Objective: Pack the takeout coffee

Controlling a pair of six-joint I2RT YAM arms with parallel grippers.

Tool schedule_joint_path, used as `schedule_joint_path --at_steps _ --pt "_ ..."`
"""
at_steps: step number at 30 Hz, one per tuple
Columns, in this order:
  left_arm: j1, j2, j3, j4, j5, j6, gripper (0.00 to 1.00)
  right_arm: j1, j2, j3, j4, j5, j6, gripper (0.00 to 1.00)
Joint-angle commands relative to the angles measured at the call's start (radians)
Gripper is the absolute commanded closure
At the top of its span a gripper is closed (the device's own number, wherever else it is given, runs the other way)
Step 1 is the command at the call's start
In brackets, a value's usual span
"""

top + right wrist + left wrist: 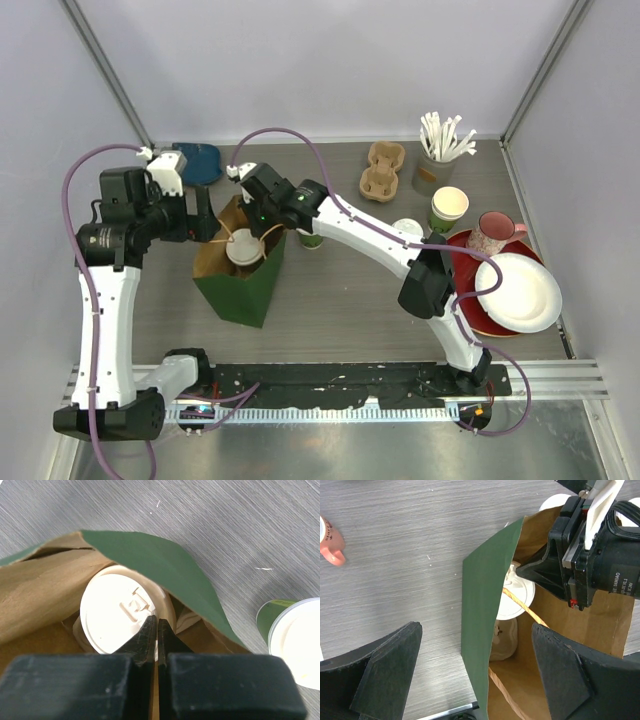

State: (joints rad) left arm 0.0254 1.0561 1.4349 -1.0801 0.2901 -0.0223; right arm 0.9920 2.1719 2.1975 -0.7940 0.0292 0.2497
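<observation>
A green paper bag (238, 290), brown inside, stands open at centre left. One takeout coffee cup, showing its white lid (243, 247), is in the bag's mouth. My right gripper (262, 238) is shut at that lid's rim (120, 612), with nothing between the fingertips (150, 630). The lid also shows in the left wrist view (516, 597), above a pulp carrier (502, 640) on the bag's floor. My left gripper (475, 650) is wide open at the bag's left rim (482, 625). The second lidded green cup (292, 640) stands on the table beside the bag (312, 240).
Pulp cup carriers (382, 168) and a cup of white straws (440, 150) stand at the back. A lidless green cup stack (449, 210), a pink mug (493, 232), a white plate (520, 292) on a red plate (468, 255), and a white lid (407, 228) are at right.
</observation>
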Motion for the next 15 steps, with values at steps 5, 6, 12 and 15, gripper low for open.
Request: schedule_joint_path --at_steps 5,6,12,15 --pt "-0.004 -0.028 -0.018 -0.012 0.037 0.001 0.05 -0.007 -0.014 0.047 0.03 0.014 0.014 0.73" --pt "-0.004 -0.03 -0.018 -0.011 0.04 0.002 0.05 -0.007 -0.017 0.045 0.035 0.014 0.013 0.66" --pt "-0.004 -0.038 -0.022 -0.018 0.055 0.012 0.05 0.005 -0.067 0.025 0.078 0.001 -0.007 0.57" --pt "-0.004 -0.041 -0.021 -0.033 0.07 0.018 0.05 0.019 -0.107 0.018 0.101 0.017 -0.02 0.52"
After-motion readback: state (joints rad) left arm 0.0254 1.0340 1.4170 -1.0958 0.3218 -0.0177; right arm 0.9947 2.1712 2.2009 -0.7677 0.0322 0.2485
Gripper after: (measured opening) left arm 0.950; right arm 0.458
